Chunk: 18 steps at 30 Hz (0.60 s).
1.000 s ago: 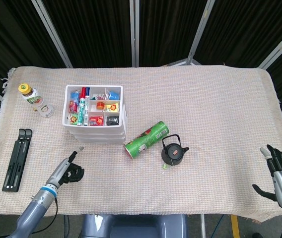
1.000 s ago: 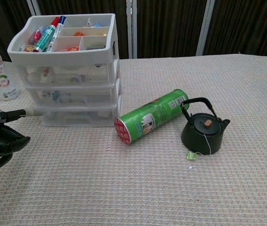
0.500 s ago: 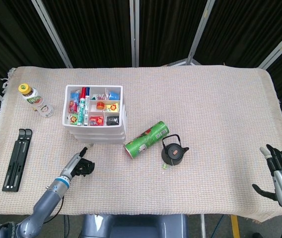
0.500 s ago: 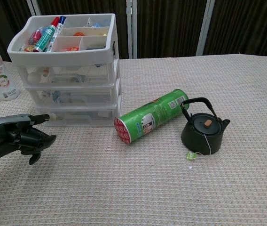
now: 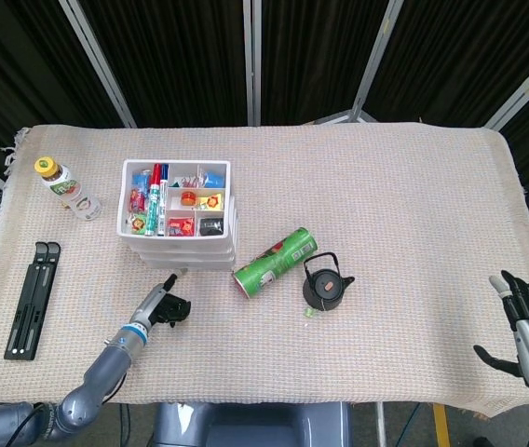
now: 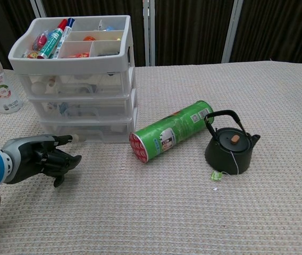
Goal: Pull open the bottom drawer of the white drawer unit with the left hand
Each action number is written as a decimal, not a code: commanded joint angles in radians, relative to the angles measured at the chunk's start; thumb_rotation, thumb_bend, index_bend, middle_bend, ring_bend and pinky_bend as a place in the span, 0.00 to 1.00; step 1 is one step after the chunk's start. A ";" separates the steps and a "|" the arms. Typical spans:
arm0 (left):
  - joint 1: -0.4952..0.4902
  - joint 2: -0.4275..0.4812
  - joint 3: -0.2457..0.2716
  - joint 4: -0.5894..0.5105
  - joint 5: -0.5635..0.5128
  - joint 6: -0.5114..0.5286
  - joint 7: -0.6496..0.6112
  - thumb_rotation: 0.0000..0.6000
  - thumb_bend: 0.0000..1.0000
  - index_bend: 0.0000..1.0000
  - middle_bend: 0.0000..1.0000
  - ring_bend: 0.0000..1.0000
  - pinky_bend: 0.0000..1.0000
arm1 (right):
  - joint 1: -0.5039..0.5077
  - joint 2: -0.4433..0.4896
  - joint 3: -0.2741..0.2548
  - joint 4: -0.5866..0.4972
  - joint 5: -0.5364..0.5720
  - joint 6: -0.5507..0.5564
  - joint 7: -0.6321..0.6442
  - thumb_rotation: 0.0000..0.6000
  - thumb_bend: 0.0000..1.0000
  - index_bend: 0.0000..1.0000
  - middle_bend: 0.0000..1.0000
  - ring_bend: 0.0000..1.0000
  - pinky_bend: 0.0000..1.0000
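Drawer unit (image 6: 82, 79) back-left on table | bottom drawer (image 6: 90, 130) closed; light, rigid, slick plastic, hook front lip | left hand (image 6: 44, 156) just before it, one finger extended, others curled, empty | right hand (image 5: 525, 321) open, far away.

We see a left hand (image 6: 47, 158) of black fingers with one pale fingertip, a grey shell, a blue-and-white wrist band and a thin cable under the grey forearm, and at four o'clock a right hand (image 5: 525, 321) grey-backed with black fingers.
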 commanded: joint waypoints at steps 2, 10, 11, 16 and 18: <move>-0.010 -0.022 -0.008 0.021 0.005 -0.015 -0.017 1.00 0.61 0.00 0.83 0.87 0.69 | 0.000 0.002 -0.001 0.000 0.000 -0.001 0.003 1.00 0.07 0.00 0.00 0.00 0.00; 0.008 -0.075 -0.022 0.069 0.064 -0.024 -0.089 1.00 0.61 0.00 0.83 0.87 0.69 | 0.000 0.005 -0.001 0.001 -0.004 0.000 0.006 1.00 0.07 0.00 0.00 0.00 0.00; 0.010 -0.078 -0.023 0.074 0.069 -0.031 -0.098 1.00 0.61 0.00 0.83 0.87 0.69 | 0.000 0.004 -0.002 0.000 -0.005 -0.001 0.006 1.00 0.07 0.00 0.00 0.00 0.00; 0.026 -0.092 -0.043 0.093 0.100 -0.065 -0.165 1.00 0.63 0.00 0.83 0.87 0.69 | 0.001 0.002 -0.004 -0.001 -0.006 -0.003 -0.005 1.00 0.07 0.00 0.00 0.00 0.00; 0.031 -0.100 -0.045 0.104 0.114 -0.075 -0.183 1.00 0.64 0.00 0.83 0.87 0.69 | 0.001 0.001 -0.005 -0.002 -0.005 -0.004 -0.007 1.00 0.07 0.00 0.00 0.00 0.00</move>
